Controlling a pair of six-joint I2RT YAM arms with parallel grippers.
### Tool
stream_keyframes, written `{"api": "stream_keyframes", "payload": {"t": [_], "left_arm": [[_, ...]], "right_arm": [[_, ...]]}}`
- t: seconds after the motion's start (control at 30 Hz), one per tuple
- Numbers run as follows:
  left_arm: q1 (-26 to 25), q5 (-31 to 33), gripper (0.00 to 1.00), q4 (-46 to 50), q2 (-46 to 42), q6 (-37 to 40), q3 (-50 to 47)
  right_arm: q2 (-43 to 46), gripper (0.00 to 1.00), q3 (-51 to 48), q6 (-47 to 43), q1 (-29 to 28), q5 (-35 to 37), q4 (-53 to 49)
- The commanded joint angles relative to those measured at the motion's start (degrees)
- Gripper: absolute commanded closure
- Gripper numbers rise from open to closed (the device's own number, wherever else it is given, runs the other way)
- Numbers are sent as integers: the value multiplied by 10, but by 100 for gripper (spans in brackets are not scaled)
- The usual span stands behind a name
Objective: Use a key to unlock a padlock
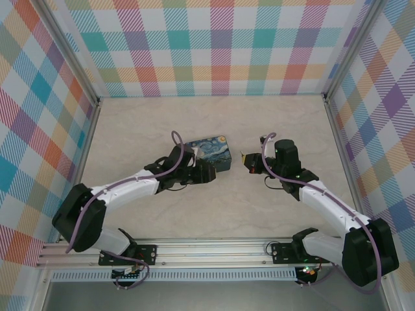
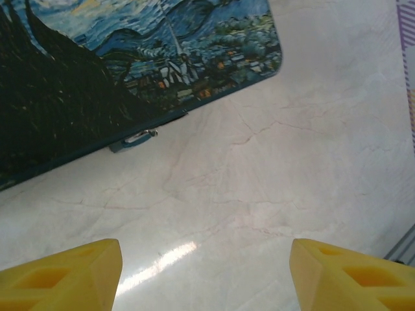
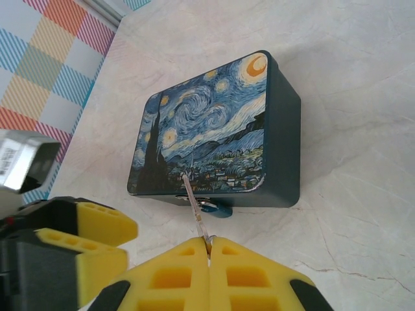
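Right gripper [image 3: 209, 251]: I have it pinched shut on the key [image 3: 193, 202], with the blade pointing toward the box.
Left gripper [image 2: 205, 262]: its fingers are spread wide with nothing between them, over bare table [image 2: 311, 162] near the box.
Padlock [image 3: 219, 209]: it sits at the lower front edge of the Starry Night box [image 3: 214, 123], by the latch.
Risk, aim: I cannot make out the keyhole, so an off-line push may skid the thin key off the lock or twist it in the pads.
Risk, loose lock: nothing steadies the padlock, so pressure may swing it aside or shove the box.
Risk, crowding: both grippers work the same edge and may bump each other.
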State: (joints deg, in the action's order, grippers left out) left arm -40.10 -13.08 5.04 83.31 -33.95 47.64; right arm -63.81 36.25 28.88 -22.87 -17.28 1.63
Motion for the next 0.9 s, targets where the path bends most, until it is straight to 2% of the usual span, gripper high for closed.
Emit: {"api": "stream_keyframes", "payload": {"t": [0.0, 0.2, 0.43, 0.53, 0.67, 0.87], "left_arm": [[-6, 27, 30, -66, 26, -10, -9], [-3, 60, 30, -127, 67, -1, -23], [24, 83, 32, -161, 76, 18, -38], [47, 79, 33, -171, 81, 26, -40], [72, 76, 33, -177, 84, 41, -37], [86, 46, 33, -190, 102, 64, -28]], "right_arm": [[-7, 96, -4, -4, -2, -2, 23], [-72, 96, 1, 35, -2, -63, 134], [-222, 95, 42, 110, 4, -137, 315], [-293, 96, 82, 129, 5, -160, 358], [-361, 97, 138, 127, 5, -165, 359], [-426, 97, 216, 102, 3, -158, 276]]}}
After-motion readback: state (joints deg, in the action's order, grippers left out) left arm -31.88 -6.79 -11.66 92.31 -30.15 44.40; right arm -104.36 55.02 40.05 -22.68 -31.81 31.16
